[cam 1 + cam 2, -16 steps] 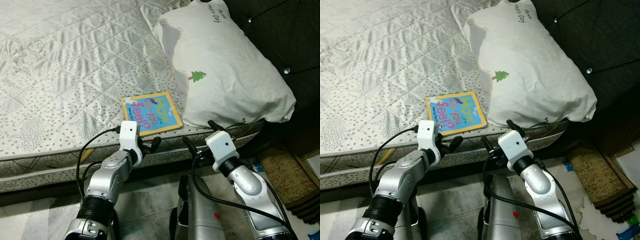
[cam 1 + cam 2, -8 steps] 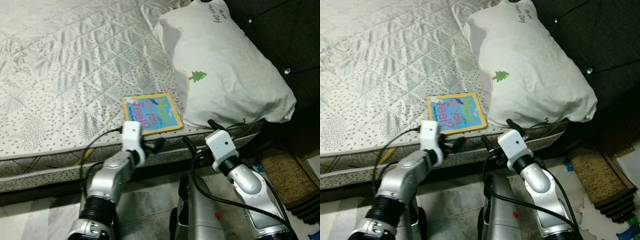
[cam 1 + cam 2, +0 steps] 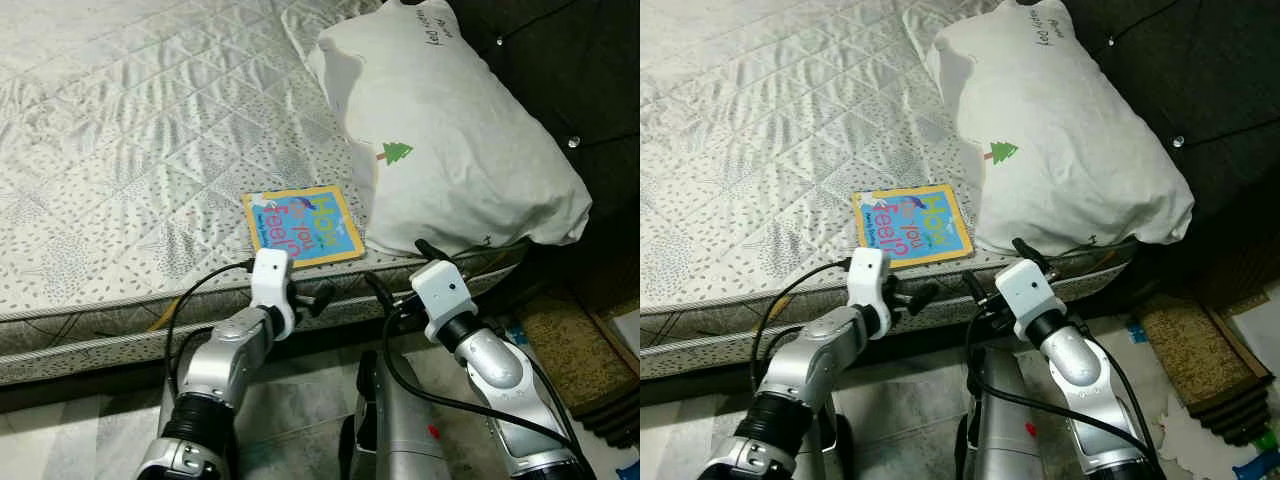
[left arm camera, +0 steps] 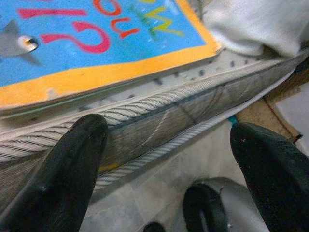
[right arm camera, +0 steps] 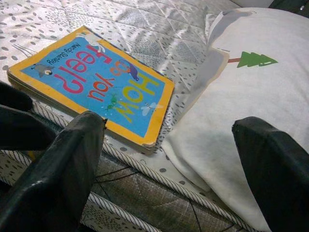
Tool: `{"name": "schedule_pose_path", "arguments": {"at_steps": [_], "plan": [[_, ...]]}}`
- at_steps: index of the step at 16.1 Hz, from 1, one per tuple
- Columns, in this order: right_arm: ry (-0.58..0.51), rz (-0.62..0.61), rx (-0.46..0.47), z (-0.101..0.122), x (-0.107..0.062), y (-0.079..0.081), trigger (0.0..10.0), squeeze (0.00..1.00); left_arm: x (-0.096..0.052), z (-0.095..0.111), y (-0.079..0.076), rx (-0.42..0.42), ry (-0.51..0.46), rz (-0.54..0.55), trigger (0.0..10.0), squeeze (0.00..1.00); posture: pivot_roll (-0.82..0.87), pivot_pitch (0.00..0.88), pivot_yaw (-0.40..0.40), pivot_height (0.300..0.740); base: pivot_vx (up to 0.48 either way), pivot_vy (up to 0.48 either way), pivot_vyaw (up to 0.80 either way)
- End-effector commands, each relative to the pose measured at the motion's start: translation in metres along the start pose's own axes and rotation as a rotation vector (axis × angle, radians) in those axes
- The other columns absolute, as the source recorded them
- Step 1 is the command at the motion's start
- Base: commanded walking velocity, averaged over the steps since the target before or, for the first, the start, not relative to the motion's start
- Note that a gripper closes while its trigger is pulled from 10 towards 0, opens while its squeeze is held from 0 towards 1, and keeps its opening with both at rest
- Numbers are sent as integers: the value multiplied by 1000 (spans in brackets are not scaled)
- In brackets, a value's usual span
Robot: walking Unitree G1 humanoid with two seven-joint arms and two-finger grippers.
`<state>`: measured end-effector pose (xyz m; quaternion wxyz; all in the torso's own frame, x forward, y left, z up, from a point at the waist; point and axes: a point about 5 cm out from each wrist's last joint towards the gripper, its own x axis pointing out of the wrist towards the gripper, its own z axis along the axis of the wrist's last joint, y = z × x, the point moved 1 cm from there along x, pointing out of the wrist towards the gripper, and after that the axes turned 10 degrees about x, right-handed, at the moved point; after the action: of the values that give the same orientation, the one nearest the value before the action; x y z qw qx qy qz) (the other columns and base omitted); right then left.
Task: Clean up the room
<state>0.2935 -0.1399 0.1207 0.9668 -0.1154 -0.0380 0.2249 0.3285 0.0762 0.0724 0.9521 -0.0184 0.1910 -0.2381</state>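
I hold both wide-open grippers, left gripper (image 3: 312, 297) and right gripper (image 3: 398, 268), below the picture book (image 3: 302, 225); approaching low risks jamming the mattress edge (image 3: 100, 325).

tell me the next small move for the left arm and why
Probably raise the left gripper slightly and ease it forward over the mattress edge toward the blue, orange-bordered picture book. Its jaws are open and empty, level with the mattress side just below the book, which lies flat near the edge beside the white pillow.
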Motion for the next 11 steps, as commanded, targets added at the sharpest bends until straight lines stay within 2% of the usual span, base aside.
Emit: {"name": "schedule_pose_path", "arguments": {"at_steps": [1, 2, 7, 11], "plan": [[13, -5, -10, -3, -3, -3, 10000, 0, -1, -7, 7, -10, 24, 31, 10000, 0, -6, 191, -111, 539, 0, 0, 0], [15, -8, -12, -4, -4, -4, 10000, 0, -1, -7, 15, -12, 23, 51, 10000, 0, -6, 191, -111, 539, 0, 0, 0], [16, -3, -12, -4, -4, -3, 10000, 0, 0, 3, 30, -13, -3, 99, 10000, 0, -12, 195, -116, 539, 0, 0, 0], [18, -2, -13, -4, -4, -3, 10000, 0, 0, 7, 34, -11, -13, 109, 10000, 0, -11, 196, -117, 539, 0, 0, 0]]}}
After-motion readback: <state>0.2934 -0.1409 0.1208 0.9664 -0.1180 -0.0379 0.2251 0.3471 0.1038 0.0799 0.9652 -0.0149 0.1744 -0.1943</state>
